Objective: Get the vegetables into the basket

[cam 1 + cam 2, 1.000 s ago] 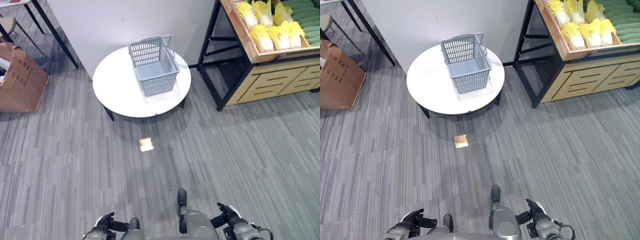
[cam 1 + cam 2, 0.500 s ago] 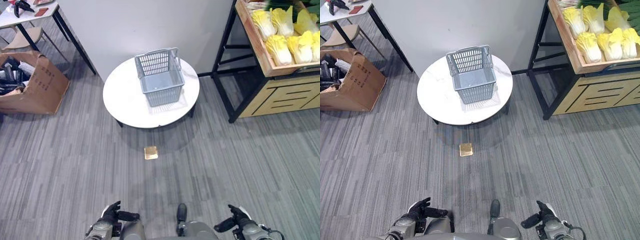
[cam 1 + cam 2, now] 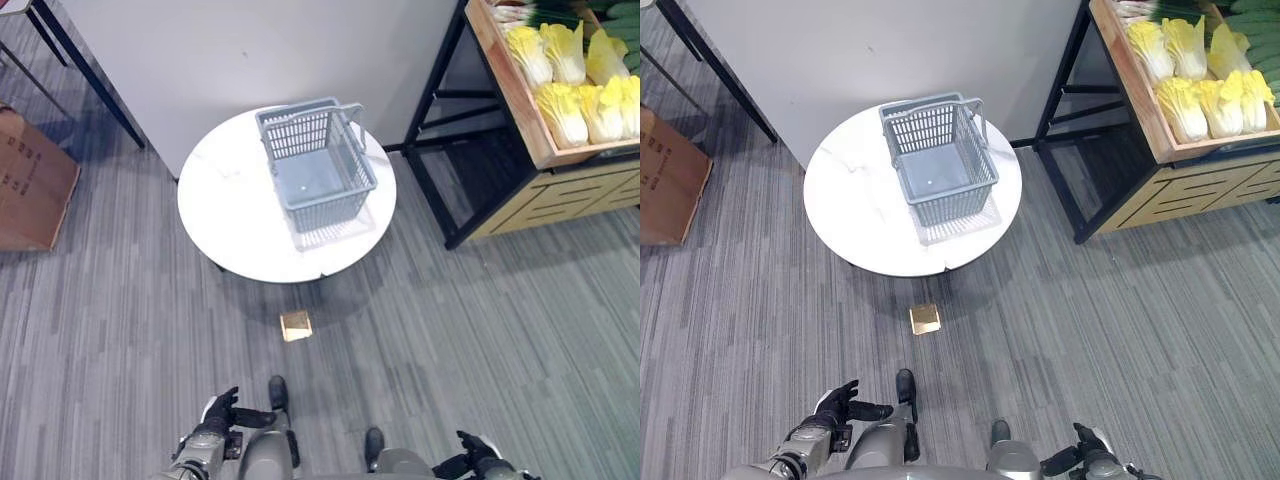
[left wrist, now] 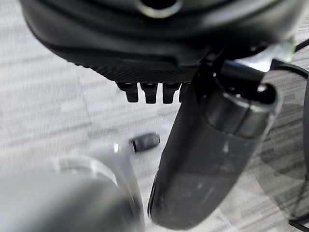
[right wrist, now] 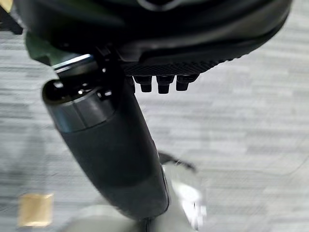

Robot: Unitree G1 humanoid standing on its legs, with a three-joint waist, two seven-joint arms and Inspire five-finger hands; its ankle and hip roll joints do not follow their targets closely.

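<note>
we see the basket [image 3: 318, 179] empty on the round table [image 3: 233, 215], the vegetables [image 3: 578, 76] all on the shelf at right, and our left hand [image 3: 222, 412] and right hand [image 3: 1086, 452] relaxed, open, holding nothing.

A grey basket [image 3: 318, 176] with a grid pattern is seen on a white round table [image 3: 236, 213]. Yellow cabbages [image 3: 574, 69] are kept in a light brown wooden crate [image 3: 520, 110]. The floor [image 3: 480, 330] is striped grey. Both hands [image 3: 836, 405] [image 3: 1087, 457] are black.
</note>
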